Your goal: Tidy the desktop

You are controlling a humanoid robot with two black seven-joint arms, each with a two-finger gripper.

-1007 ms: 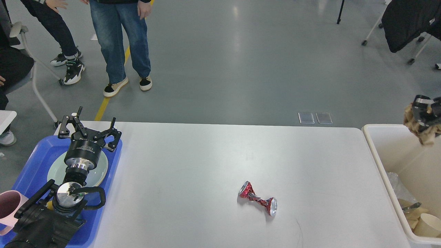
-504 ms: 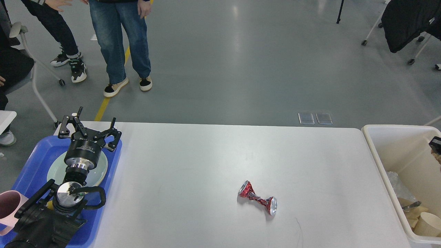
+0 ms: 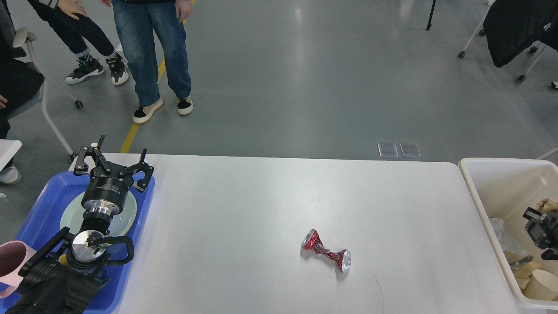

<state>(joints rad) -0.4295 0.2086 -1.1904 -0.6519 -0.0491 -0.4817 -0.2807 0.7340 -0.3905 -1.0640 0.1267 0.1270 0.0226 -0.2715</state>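
desktop point(image 3: 270, 209) fills the middle of the view, between a blue tray point(image 3: 39, 205) on its left and a cream bin point(image 3: 492, 183) on its right. crushed red can point(image 3: 327, 256) lies on its side on the white top. left gripper point(image 3: 112, 162) hangs over the tray's pale plate point(image 3: 126, 218), fingers spread and empty. right gripper point(image 3: 538, 226) sits dark over the bin; i cannot tell how its jaws stand

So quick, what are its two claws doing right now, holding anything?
Left gripper: open, empty, hovering above the blue tray.
Right gripper: over the cream bin, cut off at the picture's edge; open or closed cannot be told.
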